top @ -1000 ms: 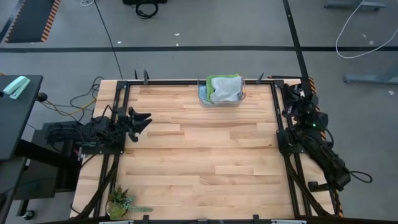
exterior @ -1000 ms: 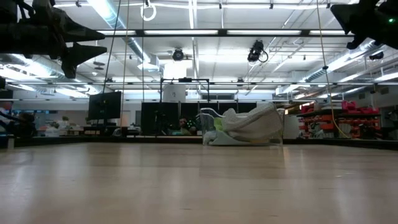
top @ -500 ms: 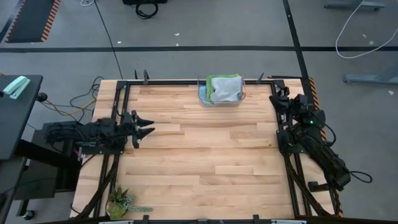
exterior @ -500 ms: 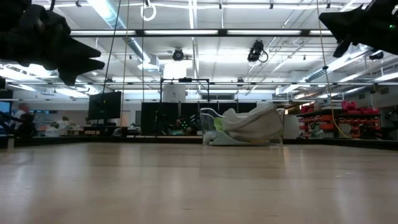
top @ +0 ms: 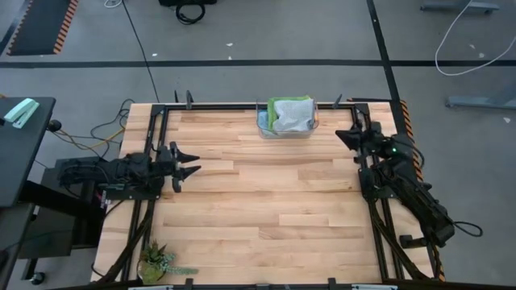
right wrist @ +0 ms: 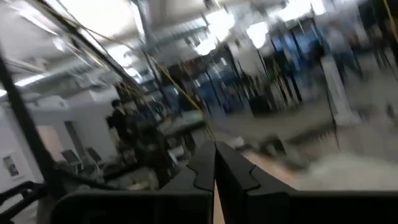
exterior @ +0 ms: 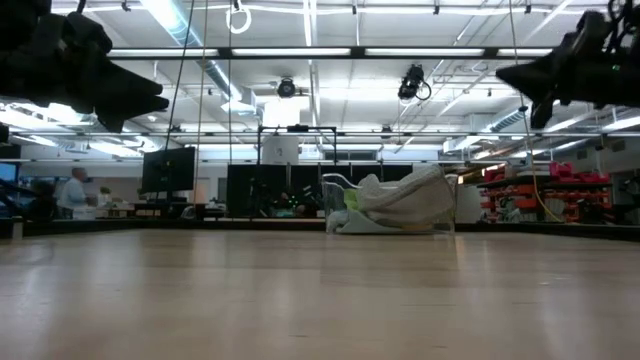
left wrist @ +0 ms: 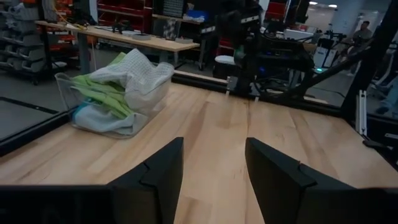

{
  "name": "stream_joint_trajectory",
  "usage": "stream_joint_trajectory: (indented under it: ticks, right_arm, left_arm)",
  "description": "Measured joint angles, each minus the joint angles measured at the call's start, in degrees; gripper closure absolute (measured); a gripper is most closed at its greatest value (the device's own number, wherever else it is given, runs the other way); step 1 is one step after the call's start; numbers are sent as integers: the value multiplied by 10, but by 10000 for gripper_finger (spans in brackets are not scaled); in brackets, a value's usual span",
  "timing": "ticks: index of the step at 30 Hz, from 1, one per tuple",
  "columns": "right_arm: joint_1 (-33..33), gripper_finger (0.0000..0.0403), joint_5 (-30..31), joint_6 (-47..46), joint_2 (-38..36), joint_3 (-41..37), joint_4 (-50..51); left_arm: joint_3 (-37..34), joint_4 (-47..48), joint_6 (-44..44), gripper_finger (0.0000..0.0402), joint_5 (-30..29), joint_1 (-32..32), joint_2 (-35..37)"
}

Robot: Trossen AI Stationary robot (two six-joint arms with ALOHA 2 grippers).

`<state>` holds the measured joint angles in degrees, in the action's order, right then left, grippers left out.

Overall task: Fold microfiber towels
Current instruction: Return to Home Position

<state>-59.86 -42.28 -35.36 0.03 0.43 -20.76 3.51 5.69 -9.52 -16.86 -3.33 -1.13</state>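
Grey waffle-textured towel lies rumpled over the green towel in a clear plastic bin at the wooden table's far edge. Left gripper hangs spread and empty, while right gripper is pinched closed.

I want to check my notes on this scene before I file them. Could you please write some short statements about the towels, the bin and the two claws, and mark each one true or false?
1. The grey towel lies on top in the transparent bin. True.
2. The left claw holds a towel. False: it is open and empty, over the left side of the table.
3. The right claw is shut. True.
4. The green towel lies on the bare table. False: it is in the bin, under the grey towel.
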Motion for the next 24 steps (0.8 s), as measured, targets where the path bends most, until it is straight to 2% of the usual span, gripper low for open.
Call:
stream_joint_trajectory:
  ticks: [5,9,15,19,24]
  right_arm:
    - [0,387,2,37,0,0,105]
    - [0,387,-14,56,0,0,83]
    - [11,387,-56,56,0,0,73]
    - [54,387,-66,64,0,0,73]
    - [141,387,-66,96,0,0,73]
  left_arm:
    - [0,6,1,225,31,0,-5]
    - [0,9,3,222,66,0,-5]
    - [0,11,3,223,71,0,-5]
    - [0,10,-1,225,71,0,-5]
    - [-1,9,-4,221,81,0,-5]
